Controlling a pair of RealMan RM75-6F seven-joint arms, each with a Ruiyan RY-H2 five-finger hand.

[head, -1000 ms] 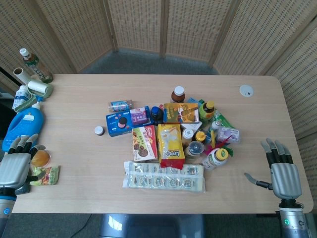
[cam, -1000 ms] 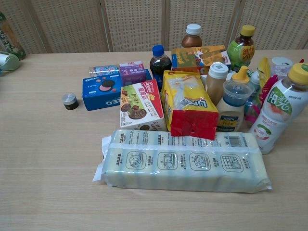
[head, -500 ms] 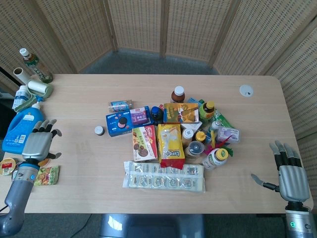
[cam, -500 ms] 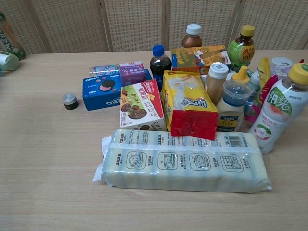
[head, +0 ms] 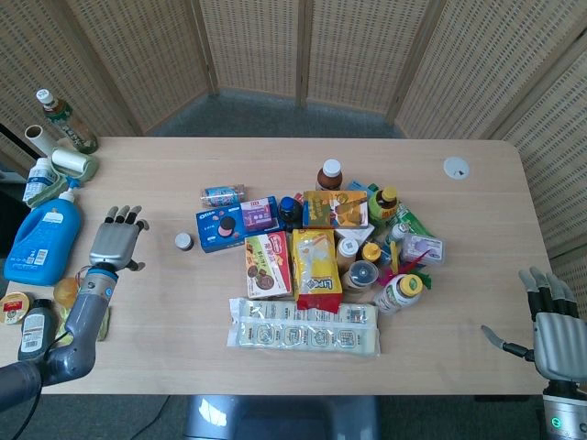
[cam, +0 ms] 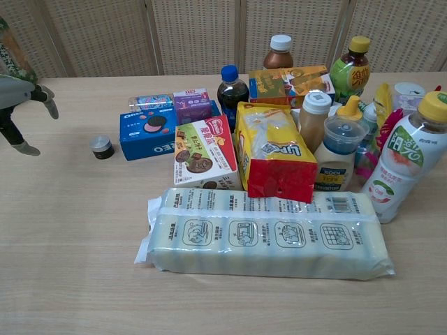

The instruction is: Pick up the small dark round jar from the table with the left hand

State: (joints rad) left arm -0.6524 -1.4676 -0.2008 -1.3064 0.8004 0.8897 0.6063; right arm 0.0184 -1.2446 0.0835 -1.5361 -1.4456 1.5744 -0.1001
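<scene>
Head view is showing the small dark round jar (head: 184, 241) sitting upright on the table (head: 147, 357), just to the left of the blue cookie box (head: 219, 229) and apart from it by a narrow strip of bare wood. The left hand (head: 114, 245) is to the left of the jar, near it but not touching, with open table lying between the two. Its fingers (head: 122, 215) are stretching out and spreading apart, pointing toward the far edge of the table, and it is holding nothing.

Chest view is giving the same picture from lower down: the jar (cam: 102, 146), with its pale lid on top, is standing close to the left end of the blue cookie box (cam: 148, 132), and the left hand (cam: 17, 105) is coming in at the left edge of the frame, low down at the tabletop, with its fingertips (cam: 50, 106) standing apart and nothing between them. Only part of the hand is showing there, so how the rest of it is lying cannot be told from that side.

Over at the near right corner of the table, the right hand (head: 557, 328) is showing in the head view alone, well apart from the pile of groceries. Its fingers are standing straight and its thumb is sticking out to the side, and it is gripping nothing.
</scene>
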